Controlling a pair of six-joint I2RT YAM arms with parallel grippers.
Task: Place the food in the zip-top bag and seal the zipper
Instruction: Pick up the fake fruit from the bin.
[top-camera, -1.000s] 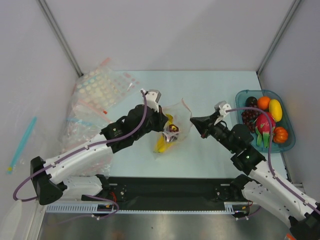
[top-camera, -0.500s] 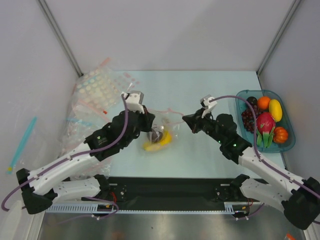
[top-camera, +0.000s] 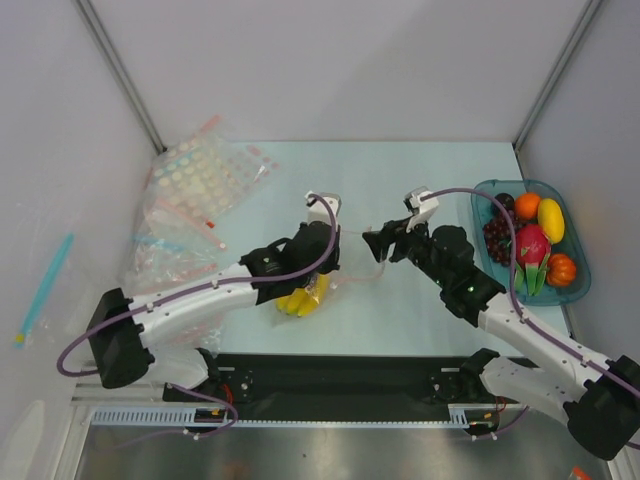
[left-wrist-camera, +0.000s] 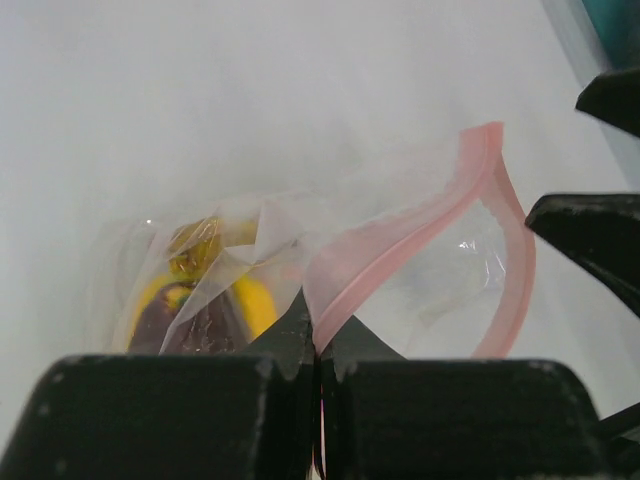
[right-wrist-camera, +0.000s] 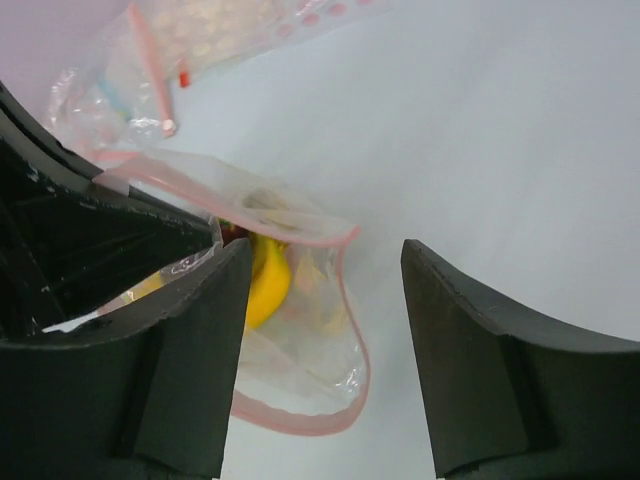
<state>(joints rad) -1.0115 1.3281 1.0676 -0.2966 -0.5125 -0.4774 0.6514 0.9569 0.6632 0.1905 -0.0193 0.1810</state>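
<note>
The clear zip-top bag hangs crumpled in the middle of the table. My left gripper is shut on its pink zipper, pinching the strip at one point. A yellow banana bunch and a dark fruit lie inside the bag. The mouth gapes in a loop. My right gripper stands open just right of the bag, the loop of strip between its fingers untouched. More food sits in the teal tray: pink dragon fruit and orange fruit.
The tray at the right edge also holds a yellow fruit, dark grapes and a red-orange fruit. A pile of other clear bags lies at the back left. Grey walls close in the table on three sides.
My right gripper has opened and its fingers now stand apart beside the bag's rim. My left arm has lowered the bag, still pinching the strip.
</note>
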